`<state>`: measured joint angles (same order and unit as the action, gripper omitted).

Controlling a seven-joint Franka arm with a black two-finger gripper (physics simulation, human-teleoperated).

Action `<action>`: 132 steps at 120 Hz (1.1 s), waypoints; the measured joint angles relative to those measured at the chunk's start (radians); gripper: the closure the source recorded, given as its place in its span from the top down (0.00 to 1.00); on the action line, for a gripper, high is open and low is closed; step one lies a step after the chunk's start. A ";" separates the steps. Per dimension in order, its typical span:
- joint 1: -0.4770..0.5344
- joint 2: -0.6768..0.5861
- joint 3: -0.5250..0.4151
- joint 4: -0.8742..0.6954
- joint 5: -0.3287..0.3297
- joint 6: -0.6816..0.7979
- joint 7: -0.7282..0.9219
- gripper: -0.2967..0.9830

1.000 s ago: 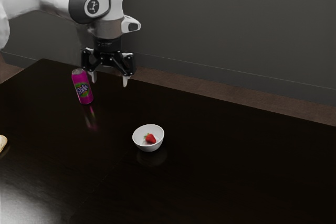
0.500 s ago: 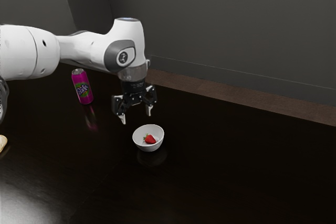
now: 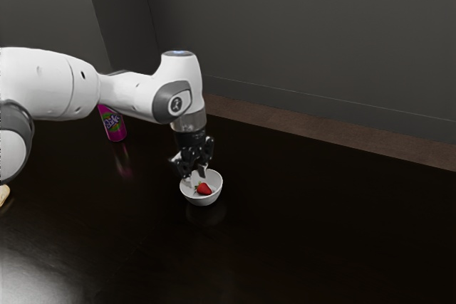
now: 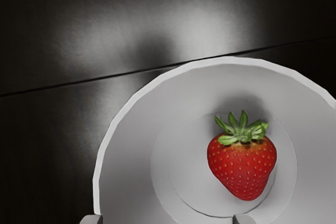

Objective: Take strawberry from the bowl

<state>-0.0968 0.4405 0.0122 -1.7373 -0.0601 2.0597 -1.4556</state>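
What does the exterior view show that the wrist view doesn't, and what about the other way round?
Exterior view: the white arm, a pink can partly behind it, a pale item cut off at the exterior view's left edge, the grey wall and the brown floor.

Wrist view: the tiny seeds on the strawberry and a curved line on the bowl's floor.

Both: the strawberry lying in the white bowl, the dark table and the open claw.

We see a glossy black surface [image 3: 313, 240] holding a white bowl [image 3: 206, 201] just below left of centre, a pink can [image 3: 115, 130] farther left, and a pale object [image 3: 3, 194] at the left edge.
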 joint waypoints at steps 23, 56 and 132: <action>0.004 0.039 0.002 0.014 0.000 0.047 -0.061 0.44; 0.010 0.092 0.002 0.040 0.004 0.076 -0.120 0.44; 0.020 0.129 -0.004 0.071 0.003 0.095 -0.183 0.34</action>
<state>-0.0764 0.5695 0.0078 -1.6663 -0.0575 2.1544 -1.6386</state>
